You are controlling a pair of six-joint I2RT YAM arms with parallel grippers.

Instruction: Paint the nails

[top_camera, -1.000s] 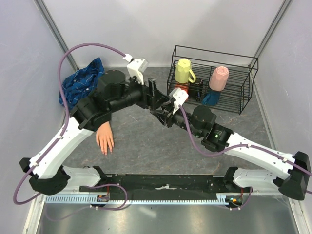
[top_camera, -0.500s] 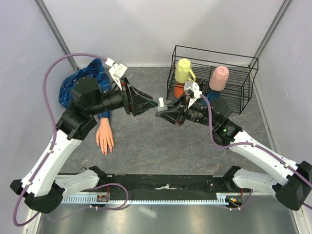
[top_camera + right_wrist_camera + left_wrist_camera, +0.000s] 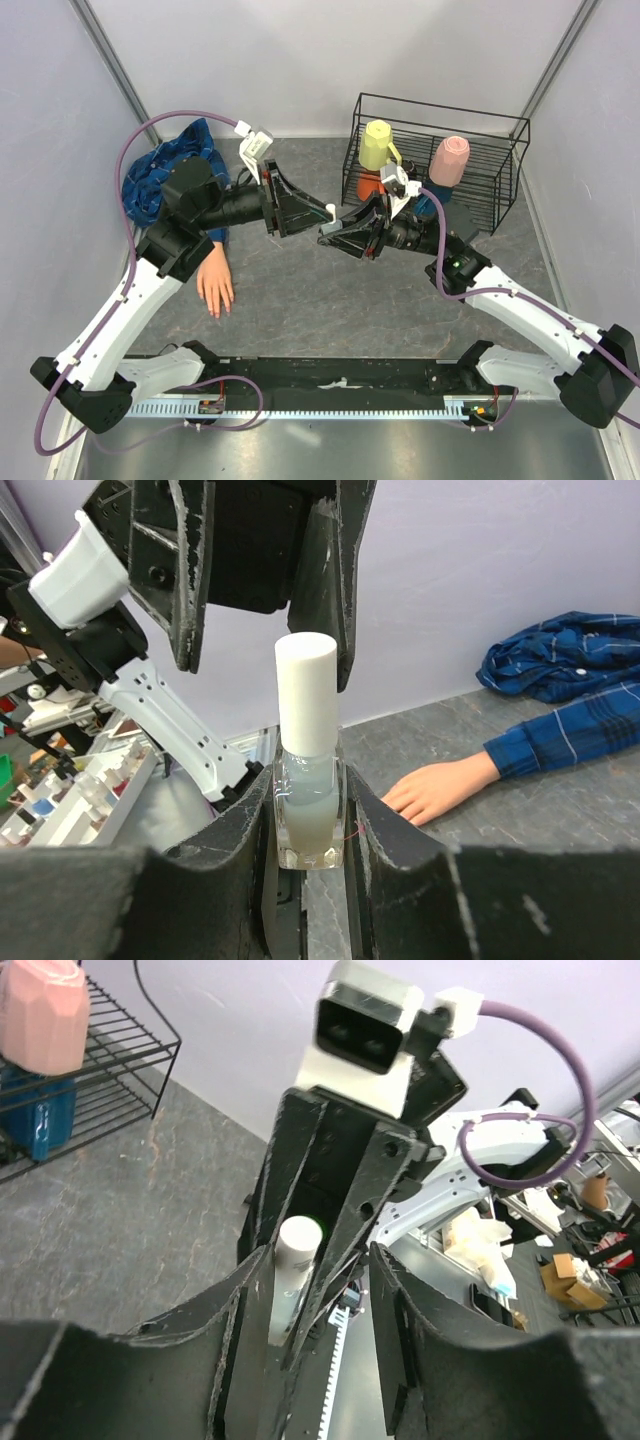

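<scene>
Tabletop (image 3: pixel 300 300) holds mannequin hand (image 3: pixel 215 285), nails (image 3: pixel 213 311) indiscernibly small.

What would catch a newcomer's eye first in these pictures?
Mid-table, the right gripper clamps a white-capped bottle while the left gripper, facing it, straddles the cap with open jaws. Left of them a peach mannequin hand lies flat, out of a blue plaid sleeve. A wire rack with cups stands back right.
</scene>
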